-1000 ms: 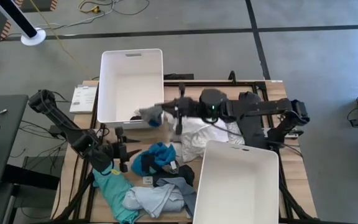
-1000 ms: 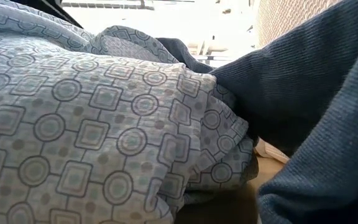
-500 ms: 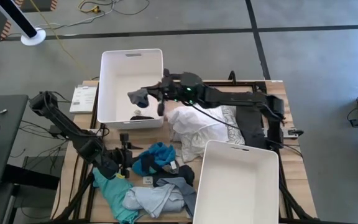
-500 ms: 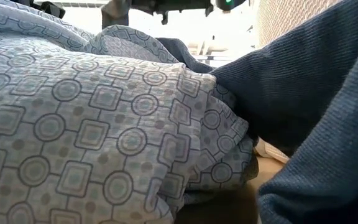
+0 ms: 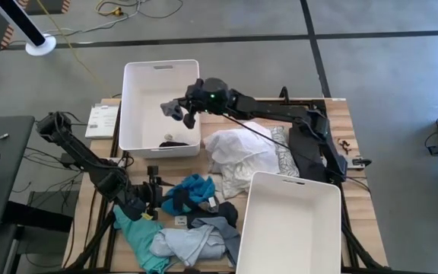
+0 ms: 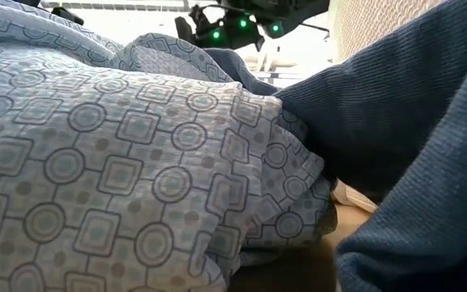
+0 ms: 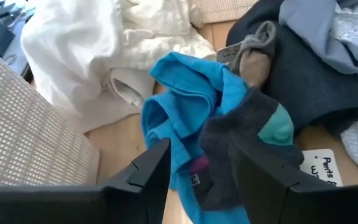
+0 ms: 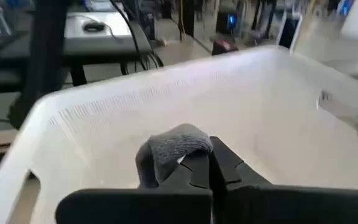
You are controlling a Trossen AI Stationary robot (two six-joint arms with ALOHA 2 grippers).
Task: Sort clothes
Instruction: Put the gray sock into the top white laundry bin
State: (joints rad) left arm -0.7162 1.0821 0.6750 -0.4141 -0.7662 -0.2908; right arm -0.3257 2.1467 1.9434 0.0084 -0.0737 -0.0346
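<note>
My right gripper (image 5: pixel 181 113) reaches over the far-left white bin (image 5: pixel 139 99), shut on a small grey sock (image 5: pixel 170 109); it also shows in the right wrist view (image 8: pixel 207 163). My left gripper (image 5: pixel 153 192) is open at the near left. In the left wrist view its fingers (image 7: pixel 197 183) stand on either side of a blue garment (image 7: pixel 182 106) and a dark grey sock with a teal heel (image 7: pixel 247 130). White (image 5: pixel 238 156), patterned (image 5: pixel 284 146), black (image 5: pixel 306 148), teal (image 5: pixel 135 228) and pale blue (image 5: pixel 188 243) clothes lie on the table. My right gripper pinches one end of the grey sock (image 8: pixel 178 149) between its two fingers. The sock sticks out past the fingertips and droops over them, lifted clear above the bin's inside.
A dark small garment (image 5: pixel 175 142) lies in the far-left bin. A second white bin (image 5: pixel 291 224) stands at the near right. In the low view patterned cloth (image 6: pixel 120 162) and dark blue-grey cloth (image 6: pixel 412 146) fill the picture. A white card (image 5: pixel 102 119) lies left of the bin.
My right gripper has carried the grey sock from the far-left bin's near rim farther over its inside, staying shut on it. My left gripper has gone a little toward the blue garment.
</note>
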